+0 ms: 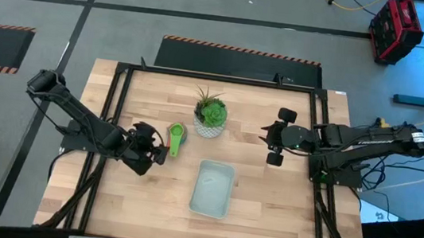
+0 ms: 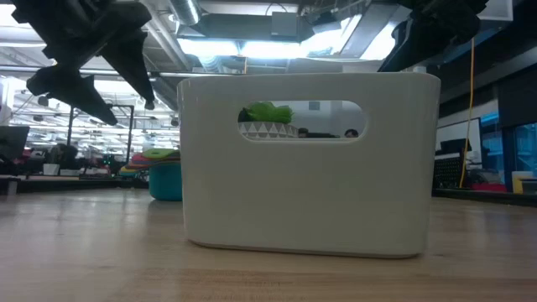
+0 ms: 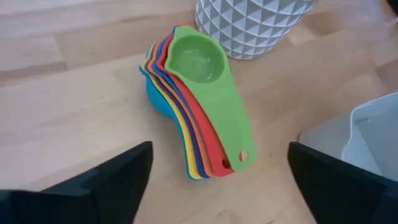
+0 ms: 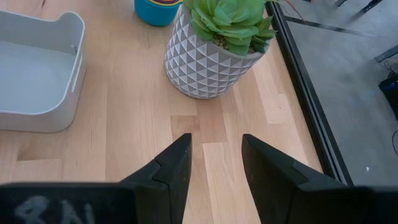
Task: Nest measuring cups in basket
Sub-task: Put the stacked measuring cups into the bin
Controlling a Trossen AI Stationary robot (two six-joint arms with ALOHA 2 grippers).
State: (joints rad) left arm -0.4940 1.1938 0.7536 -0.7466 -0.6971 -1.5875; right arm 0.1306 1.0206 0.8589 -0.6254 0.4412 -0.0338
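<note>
Closest to you in the low view stands the basket (image 2: 310,164), its pale wall filling the middle of the picture, with the green plant (image 2: 267,112) showing through its handle slot. From above, you see the basket (image 1: 212,189) sitting empty on the near half of the wooden table (image 1: 283,199), just nearer than the white pot (image 1: 209,127) with that plant.

Your measuring cups (image 3: 196,102) are already stacked one inside another, green on top (teal lowest, with red, yellow, blue and orange edges fanned between), their handles splayed together. The stack (image 1: 175,139) lies on the table just left of the pot and apart from the basket, beyond its far-left corner.

Your left gripper (image 1: 157,146) hovers right beside the stack on its left, fingers (image 3: 118,180) spread wide with nothing between them; the cups sit free on the wood ahead of it.

Your right gripper (image 1: 267,144) waits to the right of the pot, fingers (image 4: 168,168) parted a little around bare table, holding nothing.
</note>
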